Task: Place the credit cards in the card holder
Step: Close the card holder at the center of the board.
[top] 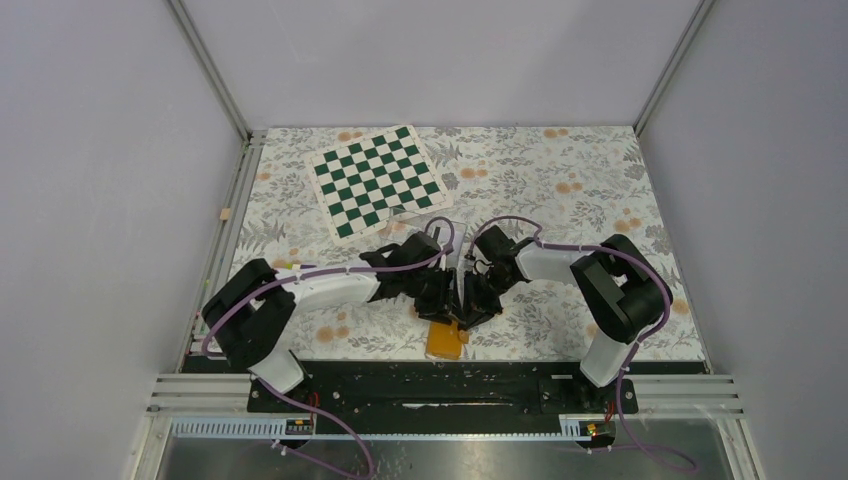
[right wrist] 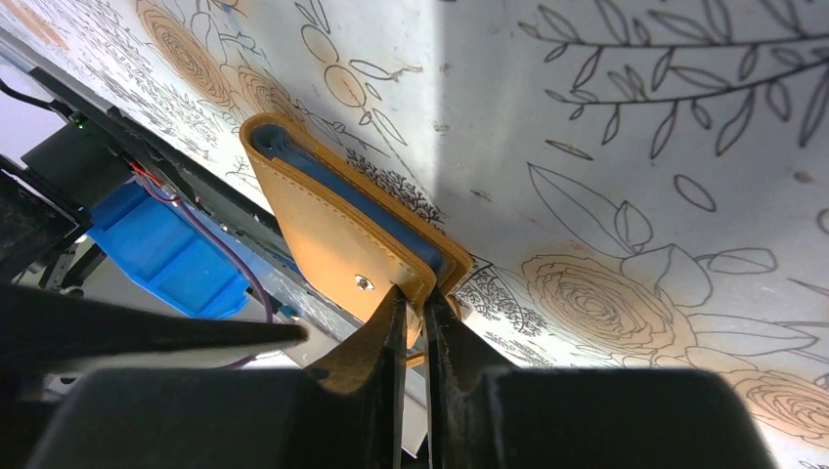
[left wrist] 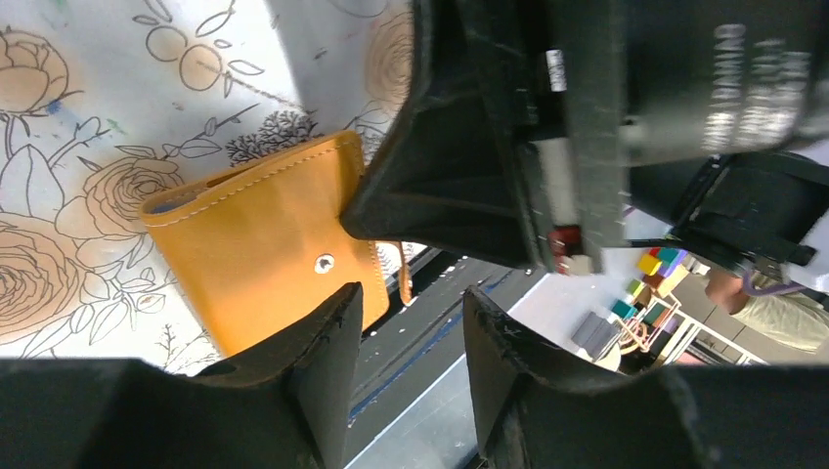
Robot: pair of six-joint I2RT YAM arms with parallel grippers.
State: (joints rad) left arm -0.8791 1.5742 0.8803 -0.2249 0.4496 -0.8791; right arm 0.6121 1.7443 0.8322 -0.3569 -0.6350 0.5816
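The small orange folding card holder (right wrist: 332,234) shows light blue inside; green-and-white chequered square board (top: 377,181); white floral-printed table cover (top: 560,190).

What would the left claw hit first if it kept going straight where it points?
Probably the right claw, shut on the card holder just ahead of the open left claw. Depth is unclear, so it might brush that holder first.
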